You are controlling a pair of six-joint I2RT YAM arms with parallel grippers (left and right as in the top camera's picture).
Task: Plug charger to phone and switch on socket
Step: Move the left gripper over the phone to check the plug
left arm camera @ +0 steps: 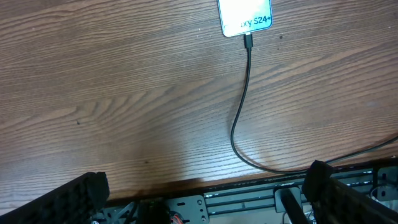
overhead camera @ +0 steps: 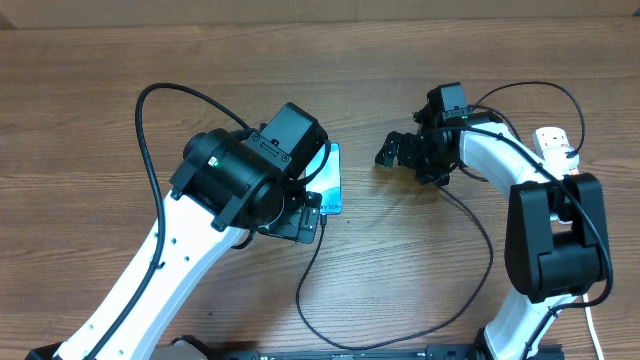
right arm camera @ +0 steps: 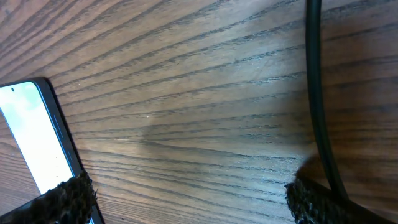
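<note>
Left pincer [left arm camera: 205, 182]: jaws spread wide, nothing between them, hanging above bare wood. Just ahead of it lies the phone [left arm camera: 245, 15], flat on the surface [left arm camera: 93, 93], screen lit. The charger [left arm camera: 239, 118] has its plug tip [left arm camera: 248, 41] seated at the phone's short edge. From there the cable runs toward the near edge and bends away to one side.

Right pincer [right arm camera: 186, 190]: also spread and empty, low over the wood. The phone's edge sits by one finger, and a black cable, likely the charger, passes by the other.

Overhead: the left arm covers part of the phone. The right pincer [overhead camera: 400, 152] lies between the phone and the socket [overhead camera: 553, 143]. The socket sits at the far right, half hidden behind the right arm's own links. Its switch state is too small to read.

Judgement: the plug looks in, and the switch looks like the part left.

Risks:
- The cable runs close to the right pincer. A sweep toward the socket could snag it and drag the plug out, or slide the light phone.
- The socket sits tight against the right arm, an awkward reach. A glancing press could shove the strip instead of tipping the switch.
- A careless left-arm retreat could clip the phone.
</note>
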